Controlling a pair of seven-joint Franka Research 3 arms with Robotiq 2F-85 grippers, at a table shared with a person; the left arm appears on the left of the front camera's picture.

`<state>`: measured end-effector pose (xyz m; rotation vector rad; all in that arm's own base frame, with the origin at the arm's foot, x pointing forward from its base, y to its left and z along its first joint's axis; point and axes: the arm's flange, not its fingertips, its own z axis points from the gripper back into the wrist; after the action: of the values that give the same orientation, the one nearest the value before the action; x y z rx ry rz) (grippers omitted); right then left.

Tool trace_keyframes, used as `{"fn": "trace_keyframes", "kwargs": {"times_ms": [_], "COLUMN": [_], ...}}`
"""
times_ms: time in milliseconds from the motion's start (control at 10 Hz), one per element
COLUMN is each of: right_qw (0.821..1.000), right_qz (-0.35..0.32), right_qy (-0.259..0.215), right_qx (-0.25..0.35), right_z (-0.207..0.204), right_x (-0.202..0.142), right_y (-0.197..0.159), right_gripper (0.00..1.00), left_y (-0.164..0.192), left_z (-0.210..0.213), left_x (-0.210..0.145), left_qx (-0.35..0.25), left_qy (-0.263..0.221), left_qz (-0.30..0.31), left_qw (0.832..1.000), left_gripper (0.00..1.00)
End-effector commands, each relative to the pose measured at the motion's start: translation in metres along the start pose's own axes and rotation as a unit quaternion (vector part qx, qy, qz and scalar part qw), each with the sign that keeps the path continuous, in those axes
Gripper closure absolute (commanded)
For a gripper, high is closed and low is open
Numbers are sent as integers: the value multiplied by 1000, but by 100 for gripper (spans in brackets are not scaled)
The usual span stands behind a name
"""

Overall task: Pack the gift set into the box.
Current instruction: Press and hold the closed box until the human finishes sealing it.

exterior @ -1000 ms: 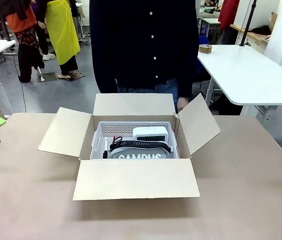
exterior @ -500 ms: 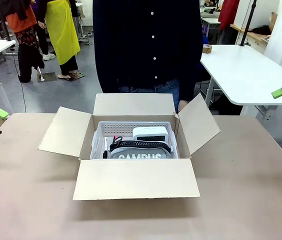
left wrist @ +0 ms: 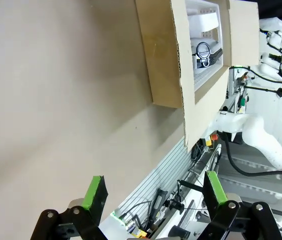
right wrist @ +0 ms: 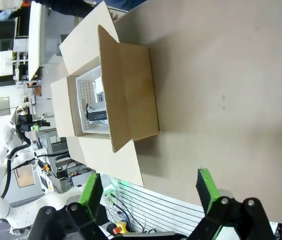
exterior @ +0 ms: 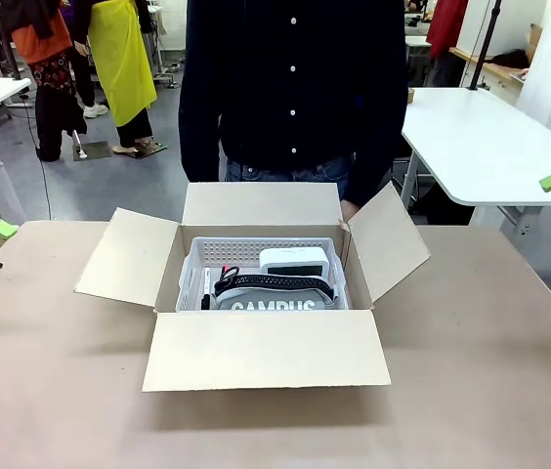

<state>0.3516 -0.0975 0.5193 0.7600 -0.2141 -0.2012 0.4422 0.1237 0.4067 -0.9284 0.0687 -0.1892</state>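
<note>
The near wall of the brown cardboard box (exterior: pixel 256 347) hides the front of the light grey perforated plastic tray (exterior: pixel 227 252).

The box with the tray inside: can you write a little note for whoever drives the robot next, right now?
Left gripper: open, empty, at the left edge of the table, away from the box.
Right gripper: open, empty, off to the table's right side.
Gift set: sitting inside the box, at the table's middle.
Person: standing at the far side, behind the box.
Done: the gift set is in the box.
Left: all four flaps are open; closing them is probably next.
</note>
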Motion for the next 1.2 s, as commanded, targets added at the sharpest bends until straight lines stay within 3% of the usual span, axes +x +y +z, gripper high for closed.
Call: {"fn": "trace_keyframes", "kwargs": {"times_ms": [0, 1100], "right_qw": [1000, 1000], "right_qz": [2, 2], "right_qy": [-4, -4], "right_qx": [6, 6], "right_z": [-1, -1], "right_x": [-1, -1], "right_y": [0, 0], "right_gripper": [0, 0], "left_y": [-1, -1], "left_z": [0, 0], "left_x": [-3, -3], "left_qx": [4, 4], "left_qy": [-2, -2], "left_qz": [-3, -3], "left_qw": [1000, 1000], "left_gripper": [0, 0]}}
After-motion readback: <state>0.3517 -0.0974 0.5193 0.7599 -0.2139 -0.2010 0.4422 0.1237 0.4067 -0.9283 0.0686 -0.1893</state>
